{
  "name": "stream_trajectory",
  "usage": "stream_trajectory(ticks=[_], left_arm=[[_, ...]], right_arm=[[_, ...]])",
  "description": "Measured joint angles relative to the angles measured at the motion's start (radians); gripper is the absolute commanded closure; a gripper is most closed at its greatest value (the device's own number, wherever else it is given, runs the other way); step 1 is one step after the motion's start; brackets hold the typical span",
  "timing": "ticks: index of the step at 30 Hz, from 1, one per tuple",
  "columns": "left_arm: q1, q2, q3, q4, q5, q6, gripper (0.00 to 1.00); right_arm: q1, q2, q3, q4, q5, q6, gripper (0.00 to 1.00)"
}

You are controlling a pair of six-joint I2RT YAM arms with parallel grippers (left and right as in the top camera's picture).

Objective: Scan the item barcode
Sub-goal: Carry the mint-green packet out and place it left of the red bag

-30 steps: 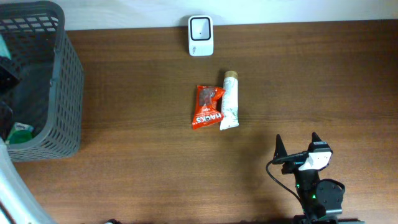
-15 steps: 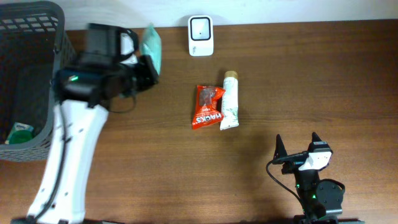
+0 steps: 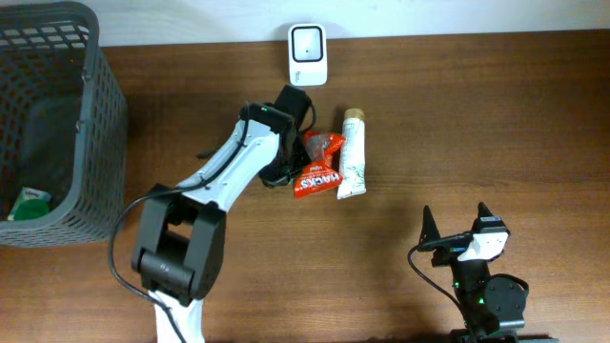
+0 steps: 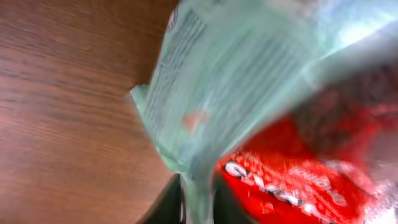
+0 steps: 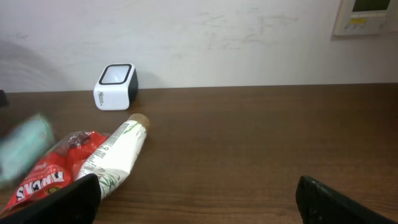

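Left wrist view is filled by the pale green packet (image 4: 242, 81), blurred. Its lower edge runs down between the two dark fingers (image 4: 165, 202) of the left pincer (image 4: 198, 196). They are nearly shut on it, but the blur hides whether they have begun to slacken, so I cannot tell. From the fingers the packet's long axis runs up and to the right across the frame. Under it, just beside the pincer, lies the red snack packet (image 4: 298, 168).

Overhead, the left pincer (image 3: 286, 152) sits at the edge of that red snack packet (image 3: 315, 170), and the white tube (image 3: 352, 157) touches the red packet's other side. The white scanner (image 3: 307, 54) is near, straight beyond the pincer toward the wall, its window facing up. The coming move probably is to let go of the green packet on the table. The packet has only a short way to go down, and it then stays here, beside the red snack packet. No barcode can be made out here.

Well apart, at the front of the desk (image 3: 477, 114), the right pincer (image 3: 455, 214) is spread wide and empty. The left arm is far nearer both packet and scanner.

Overhead, the left wrist hides the green packet entirely. Right wrist view shows it as a pale smear (image 5: 25, 152) off to that pincer's left, with the scanner (image 5: 115, 86) behind. Left wrist view shows no scanner.
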Motion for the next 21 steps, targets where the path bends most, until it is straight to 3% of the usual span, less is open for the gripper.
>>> stream_trajectory(ticks=[1,2,5,8,15,19,21], left_arm=[[-0.002,0.008,0.000,0.003,0.000,-0.002,0.31],[-0.007,0.010,0.000,0.003,0.000,0.001,0.20],[-0.032,0.010,0.000,0.014,0.003,0.023,0.21],[-0.037,0.015,0.047,-0.039,0.023,0.103,0.28],[-0.008,0.021,0.507,-0.338,0.045,0.351,0.31],[0.050,0.021,0.794,-0.581,-0.083,0.411,0.19],[0.117,0.022,0.937,-0.672,-0.137,0.425,0.01]], right_arm=[[0.000,0.000,0.000,0.000,0.000,0.000,0.02],[0.000,0.000,0.000,0.000,0.000,0.000,0.02],[0.000,0.000,0.000,0.000,0.000,0.000,0.01],[0.000,0.000,0.000,0.000,0.000,0.000,0.02],[0.000,0.000,0.000,0.000,0.000,0.000,0.02],[0.000,0.000,0.000,0.000,0.000,0.000,0.01],[0.000,0.000,0.000,0.000,0.000,0.000,0.01]])
